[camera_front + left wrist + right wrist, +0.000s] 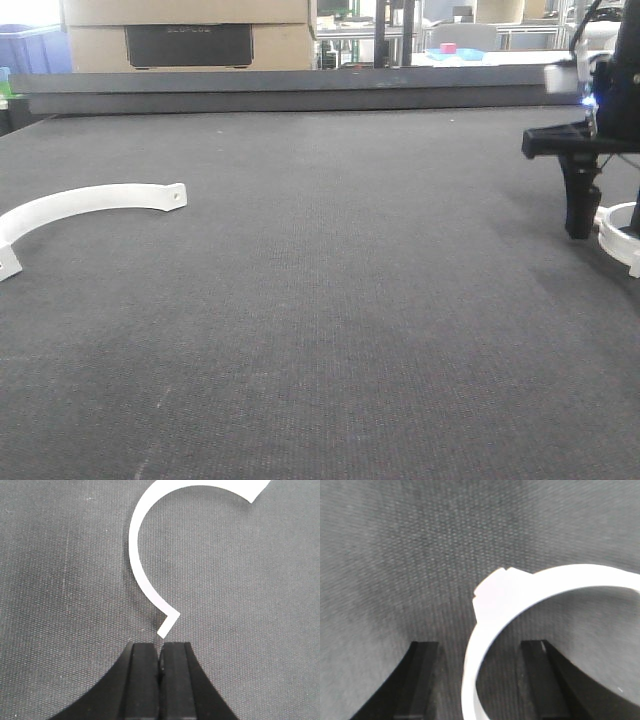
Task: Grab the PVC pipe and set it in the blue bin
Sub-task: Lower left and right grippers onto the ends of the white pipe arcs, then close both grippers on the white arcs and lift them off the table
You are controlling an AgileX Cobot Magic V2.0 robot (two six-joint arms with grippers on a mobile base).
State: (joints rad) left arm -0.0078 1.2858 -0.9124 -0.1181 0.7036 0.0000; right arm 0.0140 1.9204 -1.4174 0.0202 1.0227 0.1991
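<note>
Dark grey woven surface [330,330], running back to a low dark ledge [300,95]. Behind it you have a cardboard box [185,35] and, far left, a blue container [25,50], too cut off for you to say whether it is the bin.

Arc [80,203]: white PVC, an open curve lying flat at the left of the surface, well apart from the right hand. Your left wrist view shows it as a hook shape [137,565], one squared end pointing toward the left hand.

Left hand [160,647]: closed tight, empty, nothing between the two sides. It is well above the surface, clear of the arc's near end, with no contact. You do not see it in the front view.

Ring [618,232]: white PVC, curved, flat on the surface at the right edge, partly cut off by the frame. Your right wrist view shows a thicker block on its band [500,595].

Right hand [582,215]: low over the surface, one tip down just beside the ring's left side. In the right wrist view it is partly open [479,644], holding nothing. The ring's band passes between the fingers [422,680], nearer the one at picture left. Whether either touches the band you cannot tell.
</note>
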